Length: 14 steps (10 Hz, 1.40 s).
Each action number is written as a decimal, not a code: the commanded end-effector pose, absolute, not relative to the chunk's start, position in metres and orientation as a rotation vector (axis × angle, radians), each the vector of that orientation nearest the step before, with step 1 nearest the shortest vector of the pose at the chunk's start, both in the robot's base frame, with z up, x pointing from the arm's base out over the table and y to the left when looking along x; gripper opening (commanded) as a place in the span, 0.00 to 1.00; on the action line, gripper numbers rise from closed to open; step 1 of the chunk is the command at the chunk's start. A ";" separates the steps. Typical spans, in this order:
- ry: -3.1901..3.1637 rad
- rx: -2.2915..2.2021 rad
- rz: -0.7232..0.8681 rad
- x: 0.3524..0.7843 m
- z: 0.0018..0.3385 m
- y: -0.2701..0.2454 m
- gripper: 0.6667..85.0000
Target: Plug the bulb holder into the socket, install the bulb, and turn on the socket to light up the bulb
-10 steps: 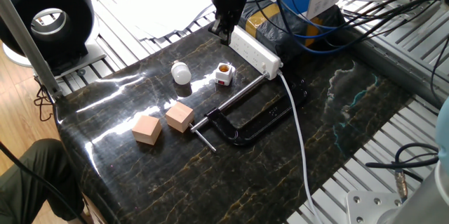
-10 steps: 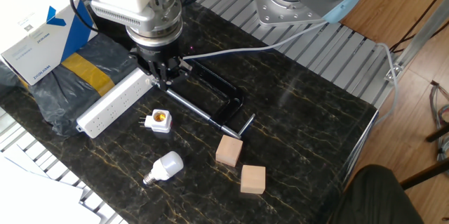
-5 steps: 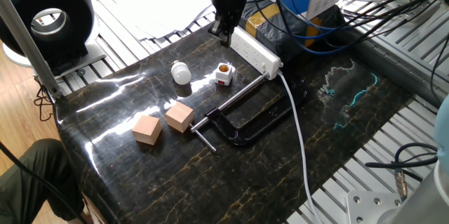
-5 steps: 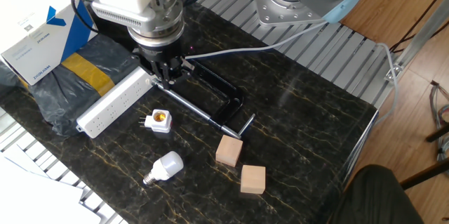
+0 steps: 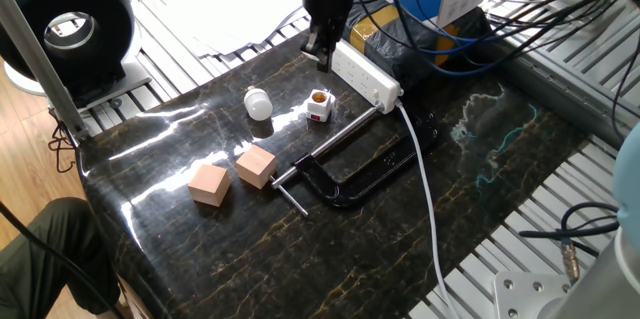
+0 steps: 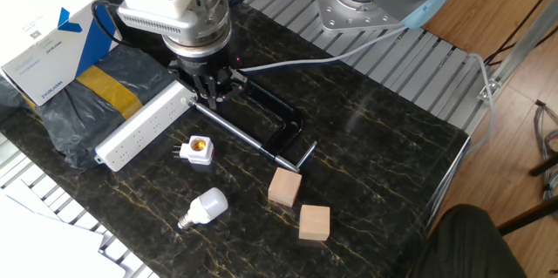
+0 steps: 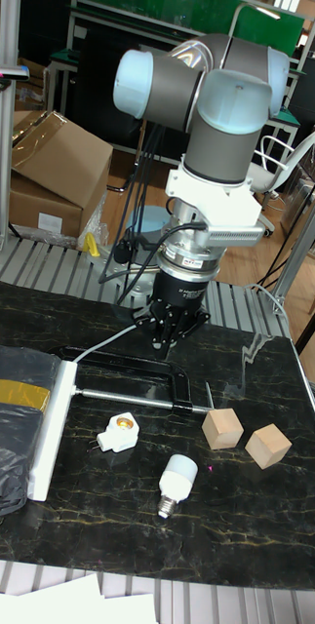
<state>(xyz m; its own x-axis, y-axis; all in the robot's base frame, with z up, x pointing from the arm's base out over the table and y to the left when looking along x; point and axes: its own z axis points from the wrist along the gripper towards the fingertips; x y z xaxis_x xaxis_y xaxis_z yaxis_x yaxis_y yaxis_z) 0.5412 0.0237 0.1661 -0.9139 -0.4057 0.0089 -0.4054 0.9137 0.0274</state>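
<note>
- Surface: dark marbled table (image 5: 480, 159), glossy, with slatted metal rails around it.
- Socket (image 6: 144, 126): long white strip at the table's edge, lying flat against a black plastic bag (image 6: 65, 104); its white cable (image 5: 425, 194) trails across the tabletop.
- Gripper (image 6: 212, 97): pointing down near the cable end of the socket, fingers drawn close together; whether they touch cannot be told. Nothing is seen in them.
- Bulb holder (image 6: 199, 150): white cube standing upright just beside the socket, brass opening visible.
- Bulb (image 6: 202, 207): lying on its side near the holder, apart from it.
- Black clamp (image 6: 266, 125): flat, beside the gripper.
- Two wooden cubes (image 6: 285, 187): near each other by the clamp's handle.
</note>
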 end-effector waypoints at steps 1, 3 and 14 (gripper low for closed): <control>-3.027 0.619 -0.079 0.531 0.168 0.028 0.03; -3.053 0.670 -0.062 0.546 0.166 0.030 0.03; -2.662 1.483 0.036 0.574 0.125 0.015 0.18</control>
<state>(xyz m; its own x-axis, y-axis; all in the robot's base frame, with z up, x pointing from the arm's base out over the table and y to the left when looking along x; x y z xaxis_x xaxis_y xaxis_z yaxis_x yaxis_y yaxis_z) 0.5646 0.0175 0.1352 -0.6223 -0.7760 0.1031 -0.7794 0.6264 0.0106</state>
